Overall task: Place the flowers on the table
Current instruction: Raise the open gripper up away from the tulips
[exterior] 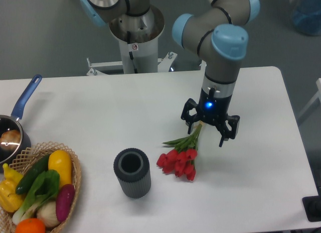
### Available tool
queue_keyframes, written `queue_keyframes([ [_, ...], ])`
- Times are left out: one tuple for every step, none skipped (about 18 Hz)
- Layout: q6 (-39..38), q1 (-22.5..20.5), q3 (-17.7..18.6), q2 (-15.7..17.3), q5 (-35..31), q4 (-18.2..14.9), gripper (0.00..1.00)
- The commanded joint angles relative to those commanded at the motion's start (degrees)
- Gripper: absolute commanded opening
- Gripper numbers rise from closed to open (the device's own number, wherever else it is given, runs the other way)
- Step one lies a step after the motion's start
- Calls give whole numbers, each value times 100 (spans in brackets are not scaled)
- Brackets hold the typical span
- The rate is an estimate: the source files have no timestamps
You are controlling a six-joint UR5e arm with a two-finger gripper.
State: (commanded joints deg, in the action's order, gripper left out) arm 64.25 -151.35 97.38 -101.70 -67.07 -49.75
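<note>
The flowers (178,160), a bunch of red tulip buds with green stems, lie flat on the white table (100,112), buds toward the front and stems pointing up and right. My gripper (208,130) hangs well above the stem ends, open, with nothing between its fingers. A blue light glows on its wrist. The stem tips pass under the gripper's left finger (191,127).
A dark grey ribbed vase (132,172) stands upright left of the flowers. A wicker basket (75,167) of colourful vegetables sits at the front left corner. A blue-handled pan (15,123) lies at the left edge. The robot base (135,37) rises behind the table.
</note>
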Motion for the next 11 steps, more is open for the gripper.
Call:
queue_keyframes([
  [18,0,-9,44,158,9,100],
  [26,17,-26,114,325,9,100],
  [27,26,-52,202,414,9,100],
  [35,113,-9,316,414,-17,100],
  [44,219,44,422,415,0,100],
  [62,246,44,475,423,-17,100],
  [62,263,44,510,423,-9,100],
  [79,272,44,537,441,-9,100],
  [88,307,53,563,484,-9,100],
  [88,334,44,563,546,-9,100],
  [88,351,53,555,599,-9,100],
])
